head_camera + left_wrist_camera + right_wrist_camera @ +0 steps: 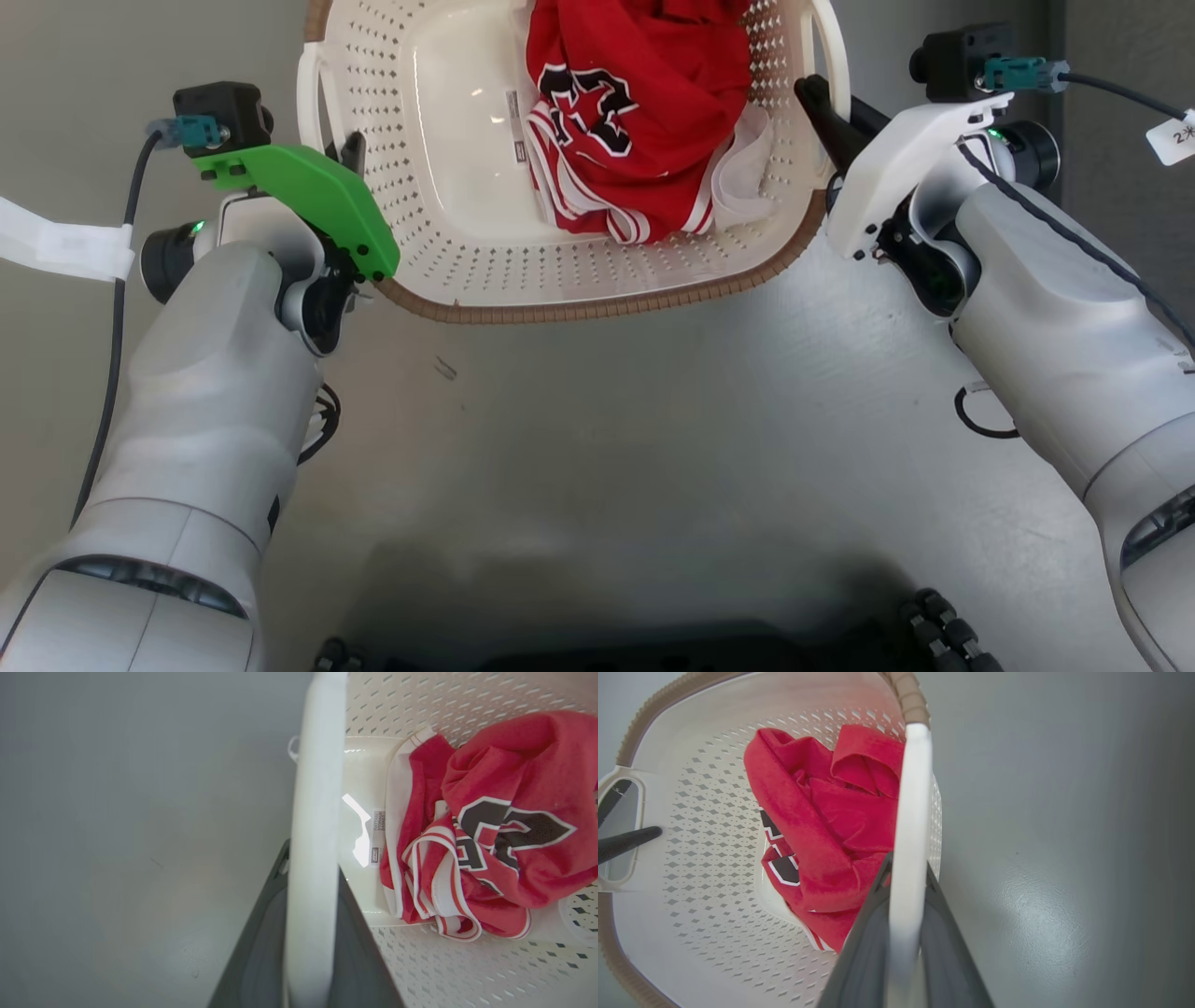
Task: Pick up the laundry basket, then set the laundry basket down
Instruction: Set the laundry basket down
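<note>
laundry basket: light, stiff plastic, red jersey adds little; left hand & right hand each clamp a side handle, best hold pts

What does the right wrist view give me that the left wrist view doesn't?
Right wrist view, not left wrist: the brown rim of the laundry basket, and its far handle with the left gripper straddling it. Left wrist view, not right wrist: the label on the basket's bottom, beside a glare patch. Both: a white handle clamped between that arm's own dark fingers, the red jersey, perforated walls and grey floor.
</note>
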Available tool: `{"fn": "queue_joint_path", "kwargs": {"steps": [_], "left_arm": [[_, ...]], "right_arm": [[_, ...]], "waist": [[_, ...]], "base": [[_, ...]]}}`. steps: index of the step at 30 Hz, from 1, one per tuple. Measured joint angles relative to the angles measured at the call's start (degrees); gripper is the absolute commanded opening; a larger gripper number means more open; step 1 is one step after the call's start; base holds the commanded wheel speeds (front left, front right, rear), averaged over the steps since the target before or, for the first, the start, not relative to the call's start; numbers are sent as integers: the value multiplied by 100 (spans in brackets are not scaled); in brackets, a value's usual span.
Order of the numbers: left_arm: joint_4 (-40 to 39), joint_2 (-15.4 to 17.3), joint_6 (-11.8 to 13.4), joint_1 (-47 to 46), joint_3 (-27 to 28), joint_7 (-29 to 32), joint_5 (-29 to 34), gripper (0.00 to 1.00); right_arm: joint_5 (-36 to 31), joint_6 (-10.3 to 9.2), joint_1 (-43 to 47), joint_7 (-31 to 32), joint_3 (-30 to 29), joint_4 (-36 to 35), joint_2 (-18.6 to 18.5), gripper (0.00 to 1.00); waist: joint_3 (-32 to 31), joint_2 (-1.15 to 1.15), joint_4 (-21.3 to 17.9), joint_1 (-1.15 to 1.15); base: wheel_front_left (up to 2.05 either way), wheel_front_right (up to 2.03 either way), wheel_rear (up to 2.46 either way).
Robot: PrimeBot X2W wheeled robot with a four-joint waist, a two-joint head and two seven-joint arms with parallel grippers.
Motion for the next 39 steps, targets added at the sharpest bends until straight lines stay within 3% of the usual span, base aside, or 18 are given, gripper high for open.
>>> {"fn": "queue_joint_path", "kwargs": {"steps": [18, 39], "left_arm": [[220, -53, 14, -189, -42, -275, 48, 0], [488, -69, -78, -265, -167, -326, 121, 0]], "right_arm": [[-4, 8, -213, -240, 75, 374, 93, 0], [15, 8, -322, -249, 135, 808, 309, 0]], "waist": [[631, 0, -30, 0], [795, 0, -61, 0]], "base": [[0, 0, 0], [0, 0, 0]]}}
